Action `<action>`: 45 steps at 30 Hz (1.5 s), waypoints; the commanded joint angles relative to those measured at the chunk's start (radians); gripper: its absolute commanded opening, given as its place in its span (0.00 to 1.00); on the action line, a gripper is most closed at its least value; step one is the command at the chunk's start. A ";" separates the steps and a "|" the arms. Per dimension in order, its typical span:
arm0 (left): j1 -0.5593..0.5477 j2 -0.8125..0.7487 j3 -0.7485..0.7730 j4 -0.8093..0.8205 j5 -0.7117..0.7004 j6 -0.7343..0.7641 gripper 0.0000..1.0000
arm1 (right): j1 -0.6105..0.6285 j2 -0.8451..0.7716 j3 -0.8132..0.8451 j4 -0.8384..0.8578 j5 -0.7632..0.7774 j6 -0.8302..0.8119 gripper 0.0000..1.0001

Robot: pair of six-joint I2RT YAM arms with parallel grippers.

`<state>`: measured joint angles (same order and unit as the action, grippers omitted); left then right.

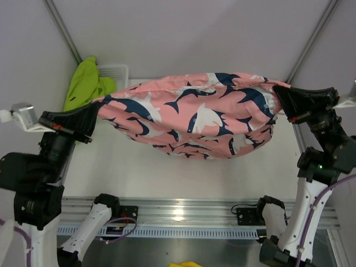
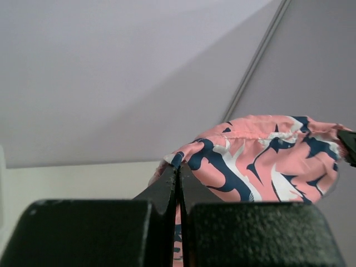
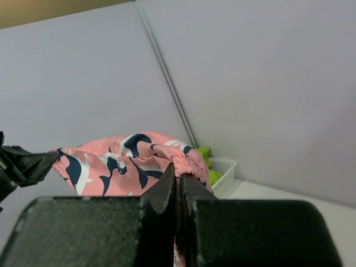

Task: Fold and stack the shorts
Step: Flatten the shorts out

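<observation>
Two pairs to deal with, and neither one is folded yet! Up in the air we've got the pink shark-print shorts [image 1: 194,114], strung out left to right above the worktop [image 1: 139,172] like a hammock, the belly of the cloth sagging between the two holds. Left jaws are clenched tight on the left end of the gathered top edge, right jaws clenched on the right end. Both wrist views show the tips pinched together with pink fabric nipped between them. Over at the far left, the lime green shorts [image 1: 83,83] lie in a crumpled heap, draped against the white mesh basket [image 1: 117,71], with neither arm holding them. By my reckoning we're early: this looks like the spread-out ahead of a first fold. The pink pair has yet to be laid flat and folded, the green pair needs the same, and then one goes on top of the other. No stack anywhere in sight.
</observation>
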<state>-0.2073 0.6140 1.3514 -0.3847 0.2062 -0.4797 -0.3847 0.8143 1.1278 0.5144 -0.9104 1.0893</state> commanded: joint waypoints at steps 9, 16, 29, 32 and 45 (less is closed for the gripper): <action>0.008 -0.089 0.265 -0.076 -0.088 0.067 0.00 | 0.075 -0.182 0.305 -0.171 0.120 -0.135 0.00; 0.008 0.012 0.250 -0.094 -0.113 0.046 0.00 | 0.098 -0.083 0.386 -0.385 0.166 -0.168 0.00; 0.031 0.247 -0.256 0.211 -0.039 -0.129 0.00 | 0.107 0.236 -0.051 -0.349 0.148 -0.123 0.00; 0.032 0.224 -0.272 0.257 -0.037 -0.120 0.00 | 0.113 0.269 -0.051 -0.292 0.130 -0.117 0.00; 0.032 -0.009 0.006 0.159 -0.005 -0.083 0.00 | 0.161 0.007 0.193 -0.307 0.143 -0.150 0.00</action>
<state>-0.1864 0.6899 1.3262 -0.2428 0.1932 -0.5671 -0.2317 0.9581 1.2568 0.1326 -0.7715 0.9485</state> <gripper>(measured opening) 0.001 0.014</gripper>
